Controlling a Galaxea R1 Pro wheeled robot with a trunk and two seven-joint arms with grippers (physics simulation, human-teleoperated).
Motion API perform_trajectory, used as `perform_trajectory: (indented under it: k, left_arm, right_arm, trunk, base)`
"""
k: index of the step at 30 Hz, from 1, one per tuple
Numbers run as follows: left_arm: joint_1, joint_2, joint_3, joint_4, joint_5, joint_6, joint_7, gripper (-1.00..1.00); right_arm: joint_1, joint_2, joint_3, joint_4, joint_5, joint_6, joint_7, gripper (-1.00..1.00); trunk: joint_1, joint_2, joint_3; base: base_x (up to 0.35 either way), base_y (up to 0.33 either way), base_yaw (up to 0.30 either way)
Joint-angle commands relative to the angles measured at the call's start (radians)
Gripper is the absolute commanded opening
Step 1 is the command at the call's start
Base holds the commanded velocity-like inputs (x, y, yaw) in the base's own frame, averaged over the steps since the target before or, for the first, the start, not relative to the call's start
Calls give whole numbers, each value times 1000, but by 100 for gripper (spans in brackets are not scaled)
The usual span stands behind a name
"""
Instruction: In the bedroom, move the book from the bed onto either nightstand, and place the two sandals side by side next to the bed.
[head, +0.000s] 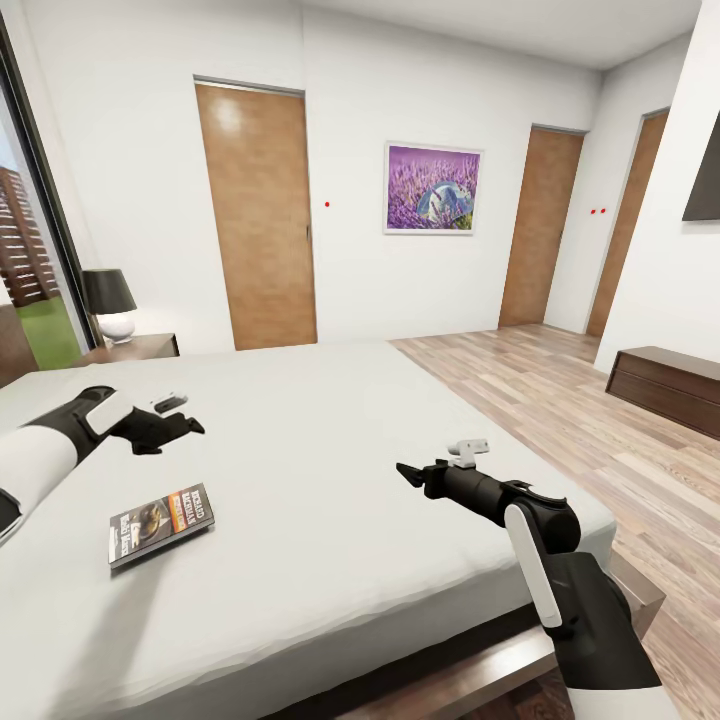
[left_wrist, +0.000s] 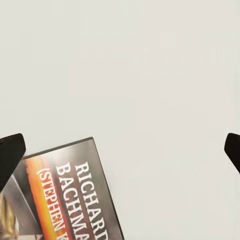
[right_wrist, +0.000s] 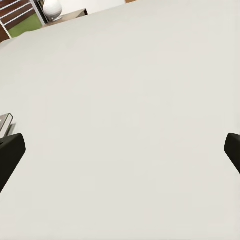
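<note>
The book (head: 160, 522) lies flat on the off-white bed (head: 330, 440), near its left side, dark cover with an orange band facing up. My left gripper (head: 192, 426) hovers over the mattress just beyond the book, open. In the left wrist view the book (left_wrist: 70, 200) sits close below the gripper (left_wrist: 120, 155), whose fingertips (left_wrist: 10, 155) stand wide apart. My right gripper (head: 408, 472) hangs open above the bed's middle; in the right wrist view its fingers (right_wrist: 10, 150) are spread and a book corner (right_wrist: 5, 122) peeks in. The nightstand (head: 140, 348) stands at the bed's far left corner.
A black-shaded lamp (head: 110, 300) stands on the nightstand. A window wall runs along the left. A low dark cabinet (head: 665, 385) sits against the right wall across wood floor (head: 560, 400). The bed's dark frame (head: 500, 660) is right in front of me.
</note>
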Motion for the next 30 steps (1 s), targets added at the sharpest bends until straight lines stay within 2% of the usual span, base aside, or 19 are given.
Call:
perform_trajectory:
  k: [1,14,30]
  left_arm:
    - [-3,1,-5,-1,-1,3,1,100]
    - [-36,4,-5,-2,-1,-5,79,100]
    - [-51,8,-5,-2,-1,-8,91,100]
  right_arm:
    - [-1,0,-1,-1,-2,6,1,100]
    - [-1,0,-1,-1,-2,6,1,100]
    - [-1,1,-1,-6,-1,10,1,100]
  trunk:
    - [0,0,-1]
    - [0,0,-1]
    - [0,0,-1]
  base:
    - [0,0,0]
    - [0,0,0]
    - [0,0,0]
